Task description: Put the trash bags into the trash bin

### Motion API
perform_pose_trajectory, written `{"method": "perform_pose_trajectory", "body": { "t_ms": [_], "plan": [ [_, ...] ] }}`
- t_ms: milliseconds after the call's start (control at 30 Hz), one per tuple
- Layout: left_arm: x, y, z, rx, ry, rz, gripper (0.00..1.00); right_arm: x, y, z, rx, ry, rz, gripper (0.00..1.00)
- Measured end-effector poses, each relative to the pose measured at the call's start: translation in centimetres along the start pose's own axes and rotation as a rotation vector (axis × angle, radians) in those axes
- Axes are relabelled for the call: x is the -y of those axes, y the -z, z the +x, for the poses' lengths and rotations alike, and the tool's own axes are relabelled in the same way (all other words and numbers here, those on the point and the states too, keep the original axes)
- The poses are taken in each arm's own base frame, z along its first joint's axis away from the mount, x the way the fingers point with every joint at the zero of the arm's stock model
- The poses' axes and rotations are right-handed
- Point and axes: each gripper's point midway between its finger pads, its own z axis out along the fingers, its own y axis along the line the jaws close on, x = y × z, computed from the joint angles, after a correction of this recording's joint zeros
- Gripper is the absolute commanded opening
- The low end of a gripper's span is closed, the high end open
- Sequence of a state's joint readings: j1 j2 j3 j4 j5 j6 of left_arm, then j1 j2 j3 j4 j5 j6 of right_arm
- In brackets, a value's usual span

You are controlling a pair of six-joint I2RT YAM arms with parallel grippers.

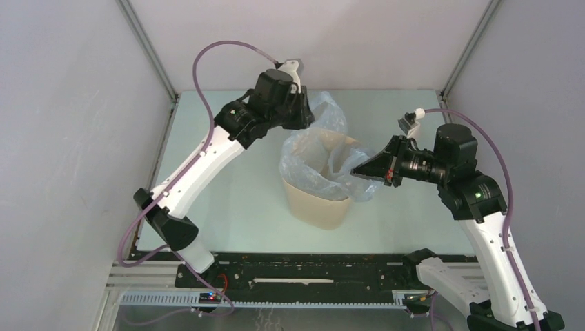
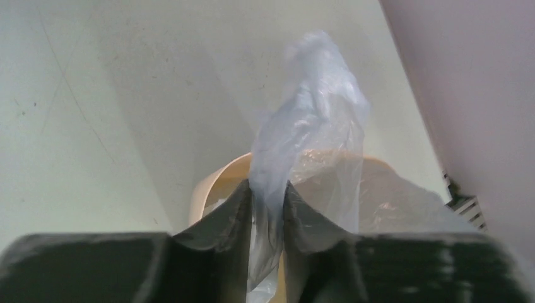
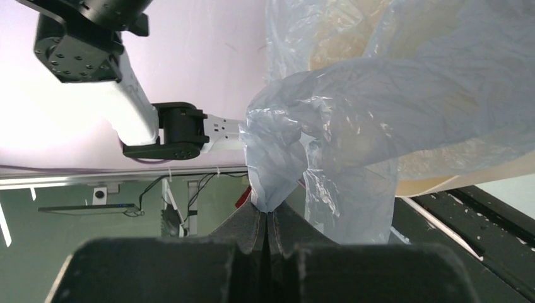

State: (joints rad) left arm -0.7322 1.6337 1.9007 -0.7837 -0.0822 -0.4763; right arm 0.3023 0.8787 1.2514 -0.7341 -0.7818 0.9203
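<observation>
Trash bag (image 1: pixel 330 117) over trash bin (image 1: pixel 317 207) (mouth partly veiled), left tool (image 2: pixel 268 202) pinching film, right tool (image 3: pixel 268 218) clamping fold

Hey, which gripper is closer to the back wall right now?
Left. The left gripper pinches the trash bag beyond the trash bin, nearer the back wall; the right gripper holds it at the bin's right side.

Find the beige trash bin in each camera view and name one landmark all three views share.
Top external: the trash bin stands at the centre of the picture.
Left wrist: its rim shows low, left of centre.
Right wrist: upper right, mostly behind film, with a bare strip at the right edge.
Shared landmark: the pale blue trash bag draped over the bin's mouth.
</observation>
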Motion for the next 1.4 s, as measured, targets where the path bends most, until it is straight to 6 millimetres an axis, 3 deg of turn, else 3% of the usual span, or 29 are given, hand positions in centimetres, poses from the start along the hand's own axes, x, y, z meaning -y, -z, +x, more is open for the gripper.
{"method": "perform_pose_trajectory", "body": {
  "t_ms": [67, 200, 267, 433, 567, 700, 833, 933, 1133, 1300, 1400],
  "plan": [
    [-0.6, 0.5, -0.7, 0.012, 0.017, -0.023, 0.02, 0.3, 0.2, 0.1, 0.005, 0.006, 0.014, 0.00],
    [-2.4, 2.3, -2.0, 0.068, 0.043, -0.083, 0.00, 1.0, 0.6, 0.4, 0.013, 0.015, 0.044, 0.00],
    [-3.4, 4.2, -2.0, 0.111, 0.055, -0.109, 0.00, 1.5, 0.8, 0.4, 0.022, 0.019, 0.063, 0.00],
    [-6.5, 11.0, -0.1, 0.260, 0.150, -0.135, 0.00, 2.9, 1.1, 0.1, 0.036, 0.019, 0.113, 0.00],
    [-7.7, 13.4, 2.4, 0.345, 0.291, -0.068, 0.00, 4.0, 0.7, -0.5, 0.031, 0.014, 0.147, 0.04],
    [-7.4, 11.5, 5.1, 0.329, 0.428, 0.006, 0.00, 6.1, -0.1, -1.7, 0.007, 0.011, 0.196, 0.11],
    [-8.5, 9.5, 8.3, 0.263, 0.493, -0.024, 0.00, 9.1, 0.0, -2.9, -0.013, -0.019, 0.297, 0.22],
    [-8.5, 10.2, 8.0, 0.283, 0.497, -0.018, 0.00, 9.9, 0.8, -2.7, -0.015, 0.015, 0.356, 0.26],
    [-7.3, 11.3, 7.5, 0.282, 0.517, 0.050, 0.00, 8.6, 3.0, -0.9, 0.012, 0.096, 0.368, 0.45],
    [-5.9, 10.5, 8.1, 0.227, 0.561, 0.109, 0.00, 8.2, 3.6, 0.6, 0.009, 0.138, 0.360, 0.52],
    [-5.7, 8.8, 9.4, 0.157, 0.556, 0.094, 0.00, 9.6, 3.5, 1.6, -0.013, 0.126, 0.389, 0.58]
  ]
}}
